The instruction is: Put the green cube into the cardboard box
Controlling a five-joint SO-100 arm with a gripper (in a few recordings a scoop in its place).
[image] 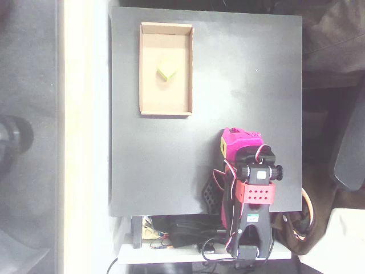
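Matte black is what I see most of: the table (239,85) is a flat, dark square board with a faint pale sheen across its middle, and everything I care about sits on it in the overhead view.

Next in size is my arm (251,188), folded up low near the bottom right of the board. It is a mix of glossy magenta plastic shells, black motor blocks and a red perforated bracket, with red and white wires looping around the joints. The gripper (225,145) is tucked at the upper left of that magenta mass, showing a small yellow patch on its side. From straight above the fingers are stacked under the housing, so I cannot tell how far the jaws stand apart. I see nothing between them, and they are well apart from the task's things.

The cardboard box (166,28) lies toward the top left of the board, long side running up and down the picture. It is a shallow tan tray with thin low walls, crisp corners and a smooth, lighter brown floor.

Smallest is the green cube (166,73). It rests inside the box on the floor, roughly central and a little nearer the right wall, turned so a corner points down the picture. Its faces are plain lime-yellow, with the lit top paler than the sides.
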